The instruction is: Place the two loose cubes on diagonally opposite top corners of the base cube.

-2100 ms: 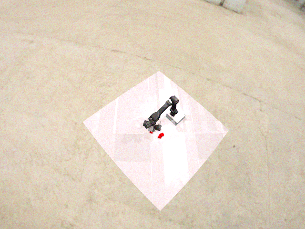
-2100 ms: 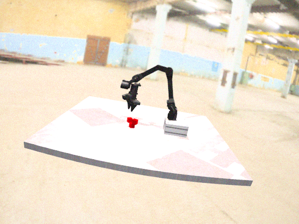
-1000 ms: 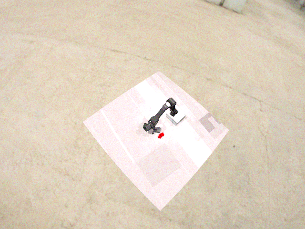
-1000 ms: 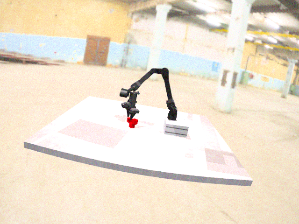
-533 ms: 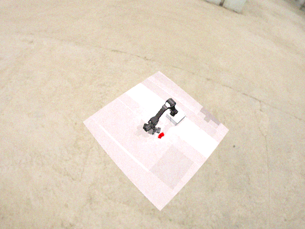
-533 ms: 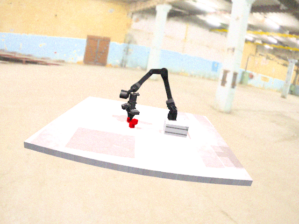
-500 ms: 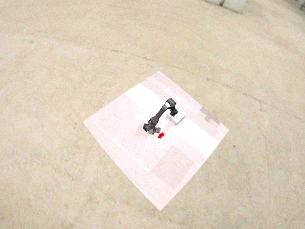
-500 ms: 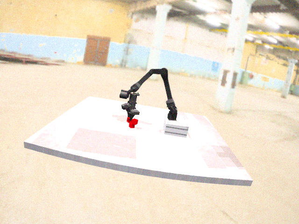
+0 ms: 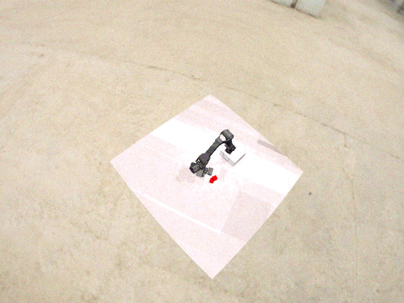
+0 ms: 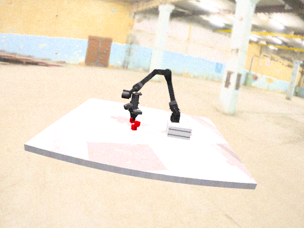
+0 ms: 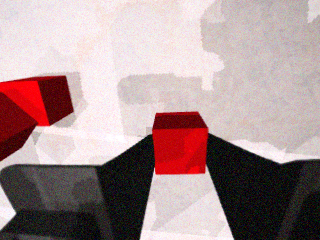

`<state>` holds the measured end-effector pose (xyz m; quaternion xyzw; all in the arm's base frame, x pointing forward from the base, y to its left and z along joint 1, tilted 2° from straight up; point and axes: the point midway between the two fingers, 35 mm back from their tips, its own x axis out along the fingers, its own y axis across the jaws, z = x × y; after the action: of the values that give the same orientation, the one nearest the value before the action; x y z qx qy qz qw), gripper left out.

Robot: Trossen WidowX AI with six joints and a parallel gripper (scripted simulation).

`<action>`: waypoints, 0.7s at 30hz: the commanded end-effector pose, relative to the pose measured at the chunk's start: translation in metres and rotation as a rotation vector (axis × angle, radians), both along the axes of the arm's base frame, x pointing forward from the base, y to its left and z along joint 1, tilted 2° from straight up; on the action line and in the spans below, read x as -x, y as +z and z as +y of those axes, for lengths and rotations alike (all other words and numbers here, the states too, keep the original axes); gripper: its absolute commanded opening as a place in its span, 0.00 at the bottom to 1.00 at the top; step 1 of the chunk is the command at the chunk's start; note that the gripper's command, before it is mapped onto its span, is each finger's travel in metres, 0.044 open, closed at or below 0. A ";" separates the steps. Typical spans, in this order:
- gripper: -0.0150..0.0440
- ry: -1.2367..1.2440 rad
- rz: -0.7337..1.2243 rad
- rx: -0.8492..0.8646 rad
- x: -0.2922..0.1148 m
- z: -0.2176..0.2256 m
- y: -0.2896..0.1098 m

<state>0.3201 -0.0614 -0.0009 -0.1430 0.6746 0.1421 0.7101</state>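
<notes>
My gripper (image 11: 178, 139) (image 10: 132, 118) (image 9: 209, 172) points down and is shut on a small red cube (image 11: 180, 144) (image 10: 132, 119), low over the white platform (image 10: 137, 173) (image 9: 196, 235). Its dark fingers press the cube's left and right sides in the wrist view. Just to the left in that view, a second red cube (image 11: 39, 99) (image 10: 137, 123) rests on top of the darker red base cube (image 11: 11, 131) (image 10: 134, 128), over one corner. In the top view the red cubes (image 9: 213, 178) show only as one small cluster beside the gripper.
The arm stands on a white-grey block (image 10: 178, 131) (image 9: 233, 157) to the right of the cubes. The platform is a raised slab on a sandy hall floor, with pillars far behind.
</notes>
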 end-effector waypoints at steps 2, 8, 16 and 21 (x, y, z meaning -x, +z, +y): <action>0.43 0.003 -0.015 0.002 -0.004 -0.001 0.017; 0.43 0.005 -0.015 0.002 -0.003 -0.001 0.034; 0.43 0.006 -0.015 0.001 -0.001 -0.001 0.057; 0.43 0.007 -0.015 0.001 0.001 -0.001 0.072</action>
<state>0.3187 -0.0628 0.0596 -0.1438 0.6736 0.1419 0.7110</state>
